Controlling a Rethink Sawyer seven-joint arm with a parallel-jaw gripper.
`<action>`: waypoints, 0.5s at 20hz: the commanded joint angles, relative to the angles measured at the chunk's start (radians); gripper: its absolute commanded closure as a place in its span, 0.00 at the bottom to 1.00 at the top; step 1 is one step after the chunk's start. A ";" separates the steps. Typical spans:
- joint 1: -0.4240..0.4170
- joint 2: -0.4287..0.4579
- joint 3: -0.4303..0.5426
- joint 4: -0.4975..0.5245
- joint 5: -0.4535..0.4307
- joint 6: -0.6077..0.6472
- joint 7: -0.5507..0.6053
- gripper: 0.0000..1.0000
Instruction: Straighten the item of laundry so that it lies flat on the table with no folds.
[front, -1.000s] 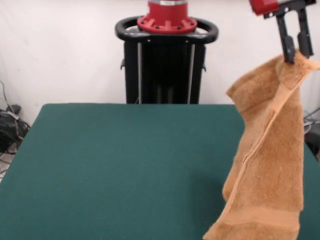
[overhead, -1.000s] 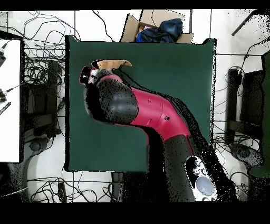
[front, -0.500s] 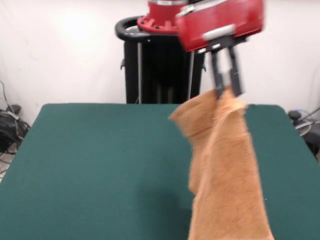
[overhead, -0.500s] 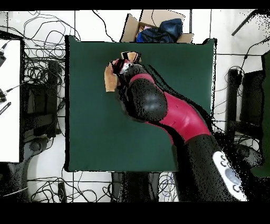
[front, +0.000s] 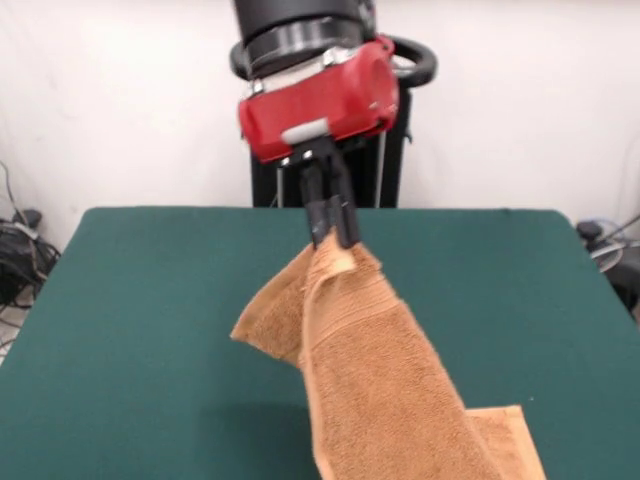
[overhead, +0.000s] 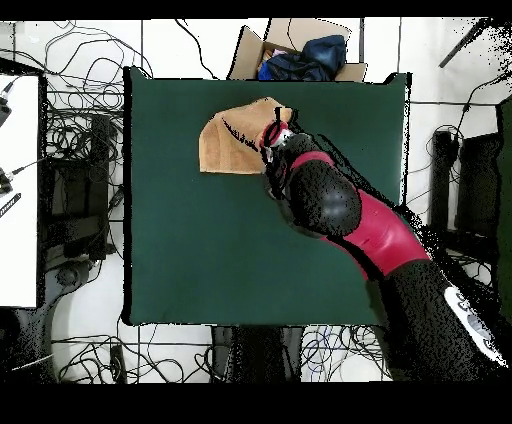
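Apparently creased, terry towel (front: 375, 385) hangs from claw (front: 332, 232).

My pincer (front: 333, 228) is pinching the top edge of the orange-tan towel (front: 375, 385) above the green desk (front: 150, 330). The towel is draping down from my pincer in folds, its lower part lying on the desk toward the camera.
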 joint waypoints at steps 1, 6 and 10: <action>-0.052 0.108 0.135 0.084 -0.135 -0.047 0.090 1.00; -0.089 0.166 0.148 0.041 -0.208 -0.025 0.067 1.00; -0.100 0.206 0.149 -0.008 -0.241 0.001 0.054 1.00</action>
